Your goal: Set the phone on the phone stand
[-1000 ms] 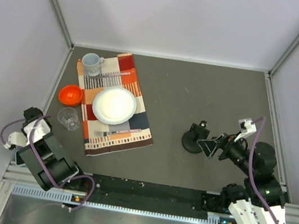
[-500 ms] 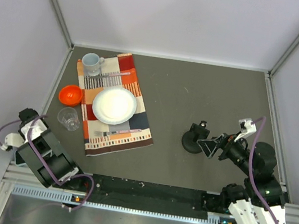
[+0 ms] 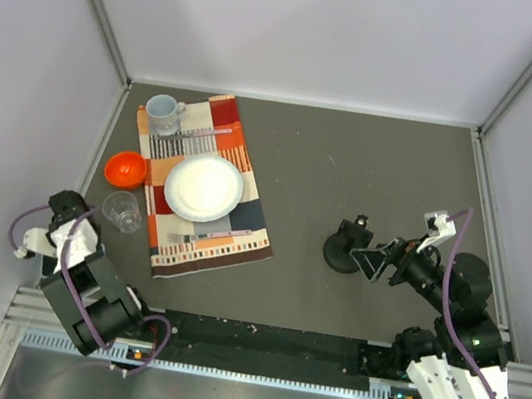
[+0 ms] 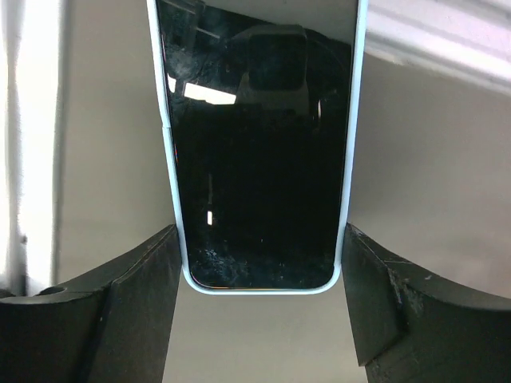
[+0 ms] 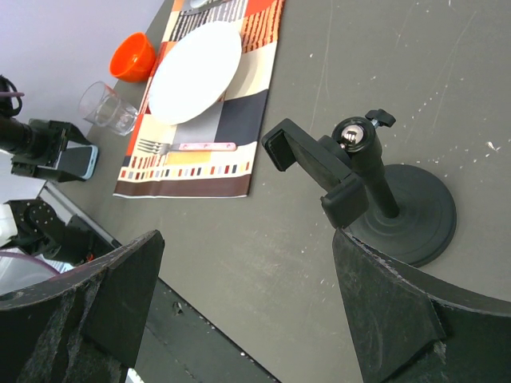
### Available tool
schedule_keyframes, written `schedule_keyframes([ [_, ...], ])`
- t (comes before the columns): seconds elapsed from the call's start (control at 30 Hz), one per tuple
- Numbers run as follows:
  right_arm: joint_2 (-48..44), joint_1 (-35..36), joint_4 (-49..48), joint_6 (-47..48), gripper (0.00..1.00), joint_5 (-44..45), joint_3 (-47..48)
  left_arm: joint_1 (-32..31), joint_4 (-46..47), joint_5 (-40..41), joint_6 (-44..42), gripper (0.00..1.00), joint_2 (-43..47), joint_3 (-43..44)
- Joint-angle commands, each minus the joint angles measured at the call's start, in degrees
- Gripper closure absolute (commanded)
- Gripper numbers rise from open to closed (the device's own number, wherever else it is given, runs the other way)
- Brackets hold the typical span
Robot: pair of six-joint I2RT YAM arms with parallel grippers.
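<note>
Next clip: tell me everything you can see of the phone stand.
The phone stand is all black and looks like matte plastic. It has a round disc base, a short stem topped by a ball joint with a shiny metal centre and a small thumbscrew, and a clamp-style clip tilted off to one side. It stands upright on the dark grey table, and its clip is empty. The open right tool is close in front of it; no contact is evident.

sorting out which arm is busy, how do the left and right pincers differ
The left pincer has the phone between its fingers, touching both edges; the right pincer is wide open and empty. The right pincer faces the phone stand without touching it; the left pincer is far from it. Both have black fingers.
</note>
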State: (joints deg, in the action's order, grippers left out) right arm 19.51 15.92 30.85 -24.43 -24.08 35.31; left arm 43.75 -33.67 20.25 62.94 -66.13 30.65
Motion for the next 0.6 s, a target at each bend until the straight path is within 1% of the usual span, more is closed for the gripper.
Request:
schedule_keyframes([
  [0.0,0.1,0.6,-3.0,0.7,0.12,0.3,0.2,-5.2,-4.2,-8.9,4.5,1.0,1.7,-1.5],
  [0.07,0.1,0.6,-3.0,0.7,0.12,0.4,0.2,-5.8,-5.6,-8.8,4.5,1.0,4.8,-0.9],
  [0.1,0.1,0.6,-3.0,0.7,0.12,0.3,0.1,-5.8,-8.1,-7.8,4.9,1.0,5.7,-0.6],
  [0.23,0.3,0.6,-3.0,0.7,0.12,0.3,0.4,-5.7,-11.9,-4.7,4.5,1.0,10.5,2.6],
  [0.4,0.5,0.5,-3.0,0.7,0.12,0.3,0.3,-5.8,-15.3,-5.7,4.3,1.0,12.9,5.3],
  [0.5,0.5,0.5,-3.0,0.7,0.12,0.3,0.4,-5.9,-14.8,-6.4,4.1,1.0,13.9,5.4],
  [0.57,0.5,0.6,-3.1,0.6,0.12,0.3,0.3,-5.8,-14.6,-8.3,4.2,1.0,13.0,4.8],
])
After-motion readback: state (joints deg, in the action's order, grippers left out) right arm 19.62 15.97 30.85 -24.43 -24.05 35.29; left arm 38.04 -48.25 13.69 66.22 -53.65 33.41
